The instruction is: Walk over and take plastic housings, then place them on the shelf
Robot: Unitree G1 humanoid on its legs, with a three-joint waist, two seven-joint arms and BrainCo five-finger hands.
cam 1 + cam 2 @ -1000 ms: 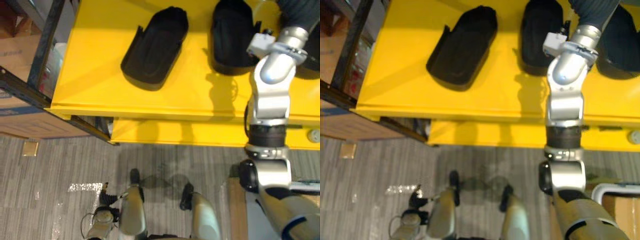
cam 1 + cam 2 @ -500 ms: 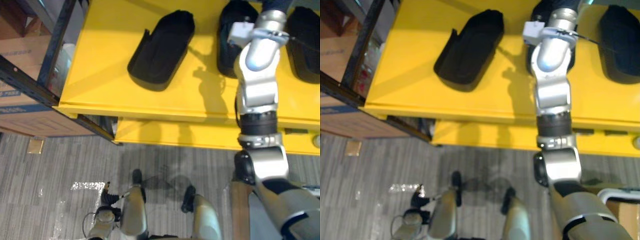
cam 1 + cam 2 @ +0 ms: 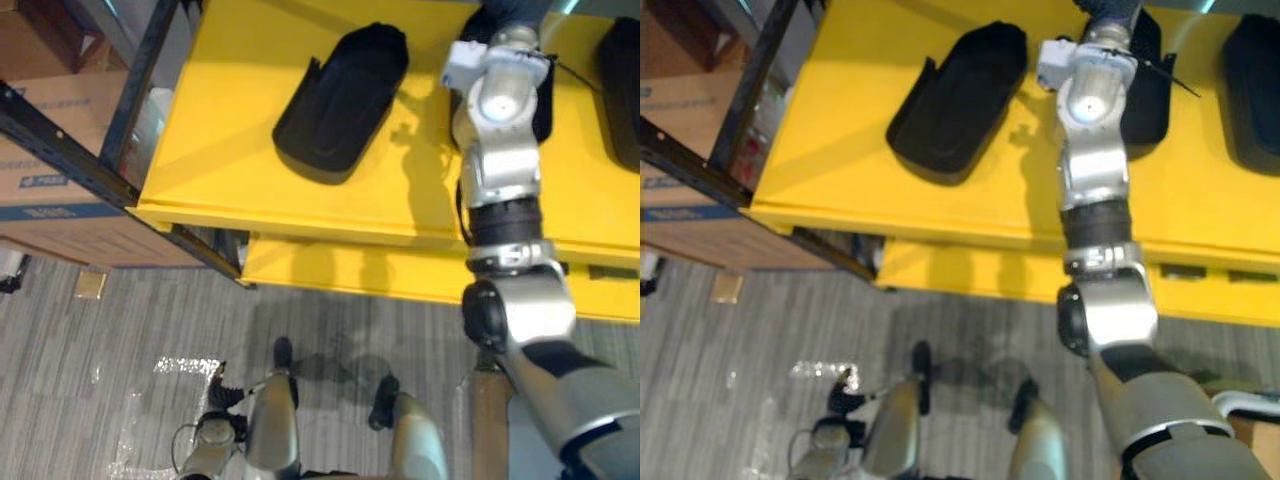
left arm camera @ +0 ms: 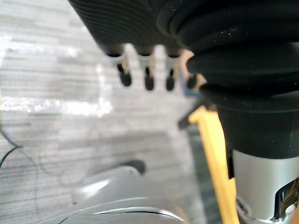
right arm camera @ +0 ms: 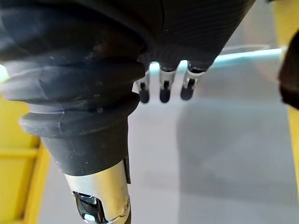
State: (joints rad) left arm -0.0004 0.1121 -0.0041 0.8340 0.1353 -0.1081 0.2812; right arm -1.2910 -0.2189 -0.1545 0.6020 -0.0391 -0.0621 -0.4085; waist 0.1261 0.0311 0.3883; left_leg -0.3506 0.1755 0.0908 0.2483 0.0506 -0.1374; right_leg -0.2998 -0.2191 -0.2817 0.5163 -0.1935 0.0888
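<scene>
Right wrist view shows my right hand [image 5: 161,88] with its fingers straight and side by side, nothing between them and only a pale grey surface beyond. It is empty because the pick has not begun. In the head views that arm reaches out across the yellow shelf [image 3: 230,120], and the forearm lies right over the middle housing [image 3: 1148,100], so that one sits under the arm, behind the hand rather than under the fingers. I judge it the one I am lined up for, and the hand would have to draw back to close on it. Another housing [image 3: 340,100] lies apart on the hand's left, open side up and easy to lift; a third [image 3: 1255,90] is off to the hand's right. My left hand [image 4: 147,74] hangs over the floor, fingers loose and empty, kept clear of the shelf. Further left stands the dark frame of this same shelf.
</scene>
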